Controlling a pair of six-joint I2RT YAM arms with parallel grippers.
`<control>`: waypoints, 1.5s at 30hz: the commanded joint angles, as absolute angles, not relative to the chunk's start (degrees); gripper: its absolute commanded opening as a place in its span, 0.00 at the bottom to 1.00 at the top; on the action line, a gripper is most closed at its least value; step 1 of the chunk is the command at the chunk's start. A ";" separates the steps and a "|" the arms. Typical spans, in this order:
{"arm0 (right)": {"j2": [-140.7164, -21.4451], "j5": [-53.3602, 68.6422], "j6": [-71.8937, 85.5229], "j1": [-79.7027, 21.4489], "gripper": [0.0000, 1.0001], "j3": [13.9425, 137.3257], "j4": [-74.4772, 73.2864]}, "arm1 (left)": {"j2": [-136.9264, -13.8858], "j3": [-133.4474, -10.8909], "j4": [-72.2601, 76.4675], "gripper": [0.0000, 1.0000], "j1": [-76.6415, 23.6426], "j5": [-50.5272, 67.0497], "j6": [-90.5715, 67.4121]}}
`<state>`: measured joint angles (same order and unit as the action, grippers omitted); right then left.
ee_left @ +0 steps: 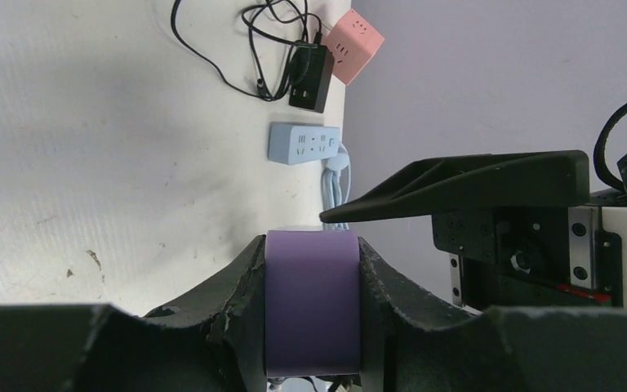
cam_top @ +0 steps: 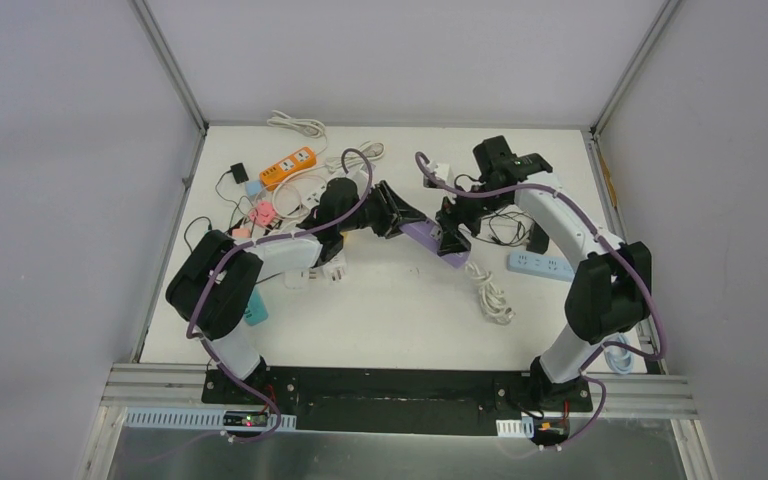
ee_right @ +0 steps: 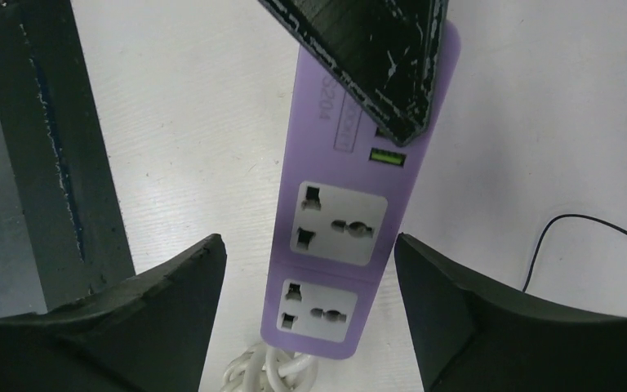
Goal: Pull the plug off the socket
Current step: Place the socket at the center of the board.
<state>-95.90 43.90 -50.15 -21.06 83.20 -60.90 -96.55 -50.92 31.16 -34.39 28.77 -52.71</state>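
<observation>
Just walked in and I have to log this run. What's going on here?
The left claw is shut on the purple power strip. The right claw hangs open astride it, fingers on either side, not touching. The two sockets seen from the right wrist are empty; no plug shows there, though a left finger hides part of the strip.

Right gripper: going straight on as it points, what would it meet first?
Probably the purple power strip, directly ahead between the open fingers of the right gripper; the gap to it is unclear.
</observation>
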 commanded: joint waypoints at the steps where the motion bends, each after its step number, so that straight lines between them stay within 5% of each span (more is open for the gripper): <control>1: -94.42 38.82 -44.41 -23.10 0.79 82.40 -55.22 | -95.95 -54.12 36.32 0.00 -34.19 30.79 -55.88; 8: -94.57 35.37 -40.25 -24.96 0.71 78.36 -51.11 | -96.95 -54.36 37.77 0.00 -33.80 31.06 -57.93; 13: -94.74 35.31 -39.72 -24.99 0.29 78.49 -51.09 | -96.08 -53.24 36.87 0.00 -32.91 29.39 -57.87; 19: -95.33 35.27 -37.76 -24.65 0.00 78.90 -50.33 | -93.32 -51.46 33.93 0.43 -32.35 25.49 -55.56; 25: -97.96 37.00 -33.89 -21.35 0.00 81.24 -49.61 | -83.55 -50.28 20.98 0.75 -31.67 15.54 -45.87; 37: -110.26 21.18 -18.38 -14.17 0.00 93.25 -39.90 | -63.05 -43.72 6.13 0.99 -31.38 -7.83 -30.34; 45: -117.93 6.49 -9.19 -13.62 0.00 98.55 -28.31 | -60.29 -40.90 6.67 0.99 -31.30 -9.70 -31.35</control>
<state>-115.11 15.99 -16.82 -13.52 92.79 -37.34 -61.89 -41.01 6.26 -31.77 -7.03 -32.58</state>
